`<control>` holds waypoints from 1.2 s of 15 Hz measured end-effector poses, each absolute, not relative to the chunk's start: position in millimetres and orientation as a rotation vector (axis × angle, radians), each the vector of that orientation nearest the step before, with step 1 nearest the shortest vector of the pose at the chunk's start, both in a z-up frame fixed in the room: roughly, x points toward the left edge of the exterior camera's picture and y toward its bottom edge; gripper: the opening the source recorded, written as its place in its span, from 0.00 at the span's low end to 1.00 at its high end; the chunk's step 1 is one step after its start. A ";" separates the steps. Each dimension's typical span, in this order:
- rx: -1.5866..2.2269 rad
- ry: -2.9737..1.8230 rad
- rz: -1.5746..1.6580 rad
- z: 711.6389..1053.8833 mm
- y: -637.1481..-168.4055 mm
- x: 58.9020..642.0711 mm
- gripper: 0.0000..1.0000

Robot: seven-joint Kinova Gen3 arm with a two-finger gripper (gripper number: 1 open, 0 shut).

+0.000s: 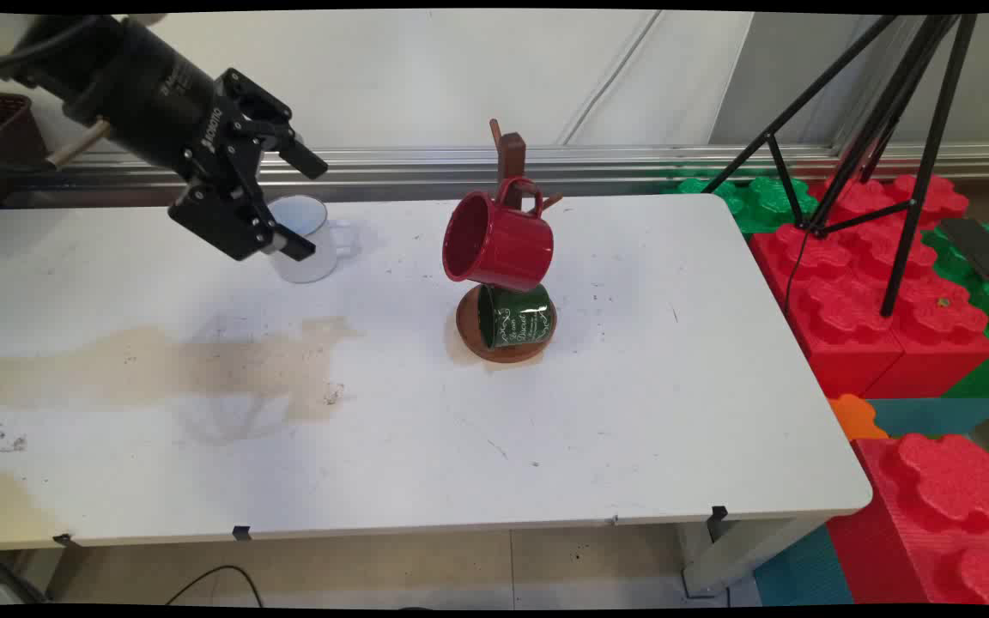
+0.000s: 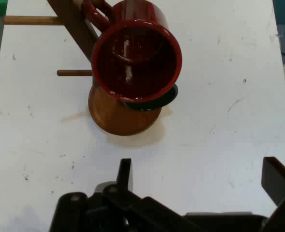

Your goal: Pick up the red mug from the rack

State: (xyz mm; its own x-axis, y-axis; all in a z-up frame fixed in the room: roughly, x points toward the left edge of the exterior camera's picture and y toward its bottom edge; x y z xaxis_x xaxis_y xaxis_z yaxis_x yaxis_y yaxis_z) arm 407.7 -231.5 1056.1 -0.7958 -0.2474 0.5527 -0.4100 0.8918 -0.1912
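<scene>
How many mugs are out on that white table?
3. A red glossy mug hangs from the brown wooden mug tree; a dark green lettered mug sits beneath it; a white enamel mug stands behind the open black gripper.

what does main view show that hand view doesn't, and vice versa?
Only main view: the white mug on the table behind the open, empty gripper, the black tripod and the red and green foam blocks to the table's right.

Only hand view: a straight look into the red mug's mouth, and two bare wooden pegs sticking out of the stand's post.

Both: the red mug hung by its handle on the brown mug stand, the green mug below it over the stand's round base, and the white table.
</scene>
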 end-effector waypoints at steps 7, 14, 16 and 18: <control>0.567 -2.463 0.428 1035.8 -233.5 372.7 1.00; 0.648 -2.404 0.421 1007.8 -249.1 340.1 1.00; 0.671 -2.386 0.413 996.8 -257.1 327.9 1.00; 0.693 -2.368 0.402 986.2 -264.8 315.8 1.00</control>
State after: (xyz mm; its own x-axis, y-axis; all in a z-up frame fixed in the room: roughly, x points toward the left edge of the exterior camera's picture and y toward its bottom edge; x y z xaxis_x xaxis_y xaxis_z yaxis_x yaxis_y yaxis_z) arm 315.8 -264.8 986.2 -0.6629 -0.3766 0.6471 -0.5691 0.8150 -0.1086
